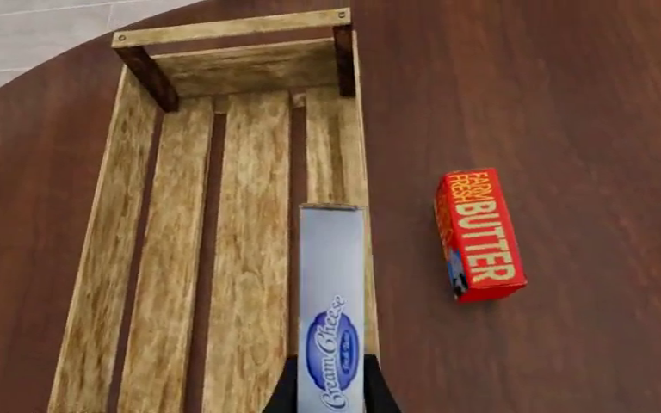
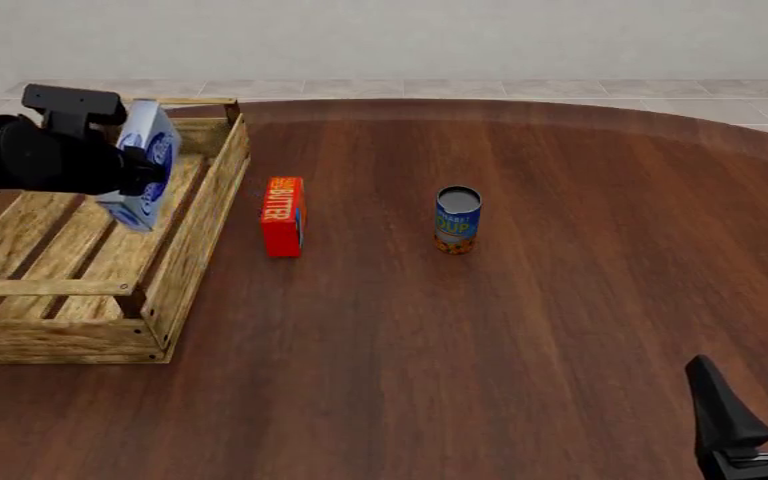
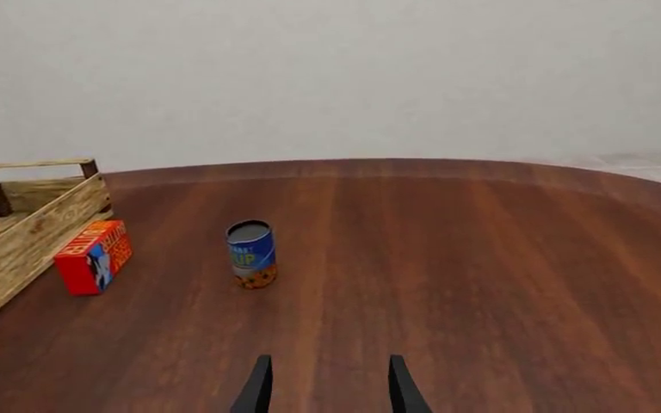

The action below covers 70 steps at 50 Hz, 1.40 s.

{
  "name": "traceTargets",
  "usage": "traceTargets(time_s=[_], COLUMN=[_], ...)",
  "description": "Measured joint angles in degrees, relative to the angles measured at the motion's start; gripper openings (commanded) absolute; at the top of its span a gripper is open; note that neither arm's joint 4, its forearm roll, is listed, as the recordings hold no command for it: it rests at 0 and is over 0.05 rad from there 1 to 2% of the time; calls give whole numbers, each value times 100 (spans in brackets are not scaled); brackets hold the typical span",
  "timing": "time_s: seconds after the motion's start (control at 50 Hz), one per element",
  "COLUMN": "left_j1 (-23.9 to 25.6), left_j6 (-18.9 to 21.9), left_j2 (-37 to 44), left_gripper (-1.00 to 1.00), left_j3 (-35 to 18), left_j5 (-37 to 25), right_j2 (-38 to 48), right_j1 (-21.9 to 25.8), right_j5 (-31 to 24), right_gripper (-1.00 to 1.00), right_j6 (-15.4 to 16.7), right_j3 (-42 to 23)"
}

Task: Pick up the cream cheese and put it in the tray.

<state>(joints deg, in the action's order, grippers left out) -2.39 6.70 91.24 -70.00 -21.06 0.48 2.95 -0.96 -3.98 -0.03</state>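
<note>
We see the left gripper (image 2: 137, 175) with fingers clamped on the cream cheese (image 2: 144, 165), held tilted in the air above the tray (image 2: 204, 215). Just beside the tray lies the butter box (image 2: 281, 215). The right gripper (image 2: 755, 395), well apart from the tray, holds its fingers released above the surface (image 2: 518, 330).

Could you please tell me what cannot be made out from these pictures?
- Left hand: its fingers are mostly cut off by the left wrist view's edge, and in the front view the arm hides them.
- White and blue cream cheese box: the front view shows it over the light-wood slatted tray, but not whether it touches the slats.
- Blue soup can: label text too small.
- Red butter box: its underside is hidden.
</note>
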Motion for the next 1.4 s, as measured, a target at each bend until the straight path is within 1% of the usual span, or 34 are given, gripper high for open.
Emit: traceTargets(time_s=[0.18,0.76,1.02,1.4], left_j1=[-257,-885,-986,-983], left_j6=[98,452,508,552], left_j2=[210,900,1218,1412], left_gripper=[-100,-100,-100,-100], left_j3=[-102,-51,30,79], left_j5=[67,533,753,868], right_j2=[-5,54,54,111], right_j1=[19,47,66,104], right_j5=[-18,13,2,26], right_gripper=[100,100,100,100], right_j6=[-3,2,3,15], right_j3=[1,2,0,0])
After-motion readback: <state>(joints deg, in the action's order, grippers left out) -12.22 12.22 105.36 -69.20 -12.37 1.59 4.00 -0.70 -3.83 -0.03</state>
